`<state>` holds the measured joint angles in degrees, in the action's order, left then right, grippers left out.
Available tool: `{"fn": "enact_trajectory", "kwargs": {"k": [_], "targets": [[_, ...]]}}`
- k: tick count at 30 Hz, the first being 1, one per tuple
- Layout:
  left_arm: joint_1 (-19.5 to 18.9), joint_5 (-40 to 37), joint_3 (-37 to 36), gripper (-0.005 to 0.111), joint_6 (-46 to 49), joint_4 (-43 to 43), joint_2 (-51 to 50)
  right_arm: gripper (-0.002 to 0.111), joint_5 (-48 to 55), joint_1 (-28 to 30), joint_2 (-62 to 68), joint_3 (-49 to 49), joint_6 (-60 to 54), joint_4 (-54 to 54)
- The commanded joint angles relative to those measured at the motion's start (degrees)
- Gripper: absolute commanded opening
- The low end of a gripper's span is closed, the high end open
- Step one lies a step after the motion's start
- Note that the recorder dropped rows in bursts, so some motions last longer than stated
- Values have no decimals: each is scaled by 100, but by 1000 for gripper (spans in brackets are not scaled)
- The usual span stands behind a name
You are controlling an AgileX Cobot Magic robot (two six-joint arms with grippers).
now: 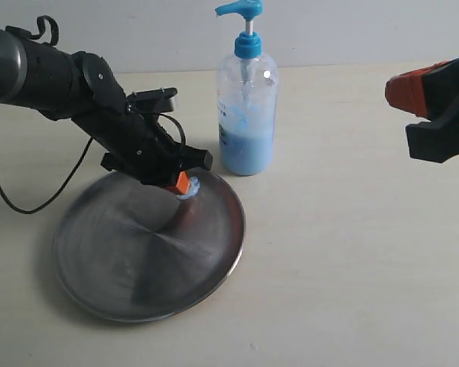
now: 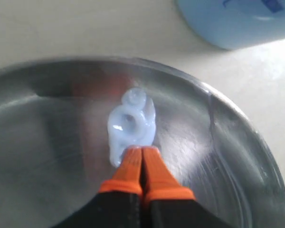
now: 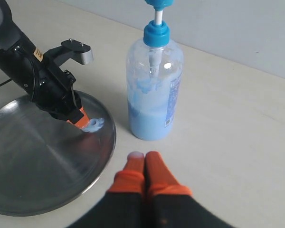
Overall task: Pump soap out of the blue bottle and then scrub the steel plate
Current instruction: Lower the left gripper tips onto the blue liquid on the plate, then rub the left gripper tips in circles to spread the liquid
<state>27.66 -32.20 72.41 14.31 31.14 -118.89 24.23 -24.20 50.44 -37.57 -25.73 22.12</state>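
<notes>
The steel plate (image 1: 149,252) lies on the table at lower left, with the blue bottle (image 1: 246,115) upright just behind its far right rim. A pale blue blob of soap (image 2: 130,124) sits on the plate near that rim. My left gripper (image 2: 141,149) is shut, its orange fingertips touching the near edge of the soap (image 1: 191,189). My right gripper (image 3: 145,155) is shut and empty, held above the table to the right of the bottle (image 3: 154,85), with a pale smear on one fingertip. It shows at the right edge of the exterior view (image 1: 413,95).
A black cable (image 1: 15,200) loops over the table left of the plate. The beige table (image 1: 352,252) stretches to the right of the plate (image 3: 33,161) and bottle. A pale wall stands behind.
</notes>
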Motion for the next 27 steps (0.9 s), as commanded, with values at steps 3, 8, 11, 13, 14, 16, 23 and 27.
{"fn": "enact_trajectory", "kwargs": {"k": [3, 8, 11, 13, 14, 16, 23, 27], "targets": [[26, 302, 36, 0, 13, 113, 4, 0, -2, -13, -42, 29, 31, 35], [26, 330, 36, 0, 13, 114, -97, 0, -2, -13, -42, 29, 31, 35], [26, 371, 36, 0, 13, 114, -187, 0, -2, -13, -42, 29, 31, 52], [26, 371, 36, 0, 19, 157, -260, 0, -2, -13, -42, 29, 31, 154], [26, 371, 36, 0, 19, 230, -301, 0, -2, -13, -42, 29, 31, 167], [26, 395, 49, 0, 19, 345, -356, 0, -2, -13, -42, 29, 31, 167], [26, 496, 172, 0, 42, 410, -367, 0, -2, -13, -42, 29, 31, 167], [26, 563, 293, 0, 42, 406, -430, 0, -2, -13, -42, 29, 31, 182]]}}
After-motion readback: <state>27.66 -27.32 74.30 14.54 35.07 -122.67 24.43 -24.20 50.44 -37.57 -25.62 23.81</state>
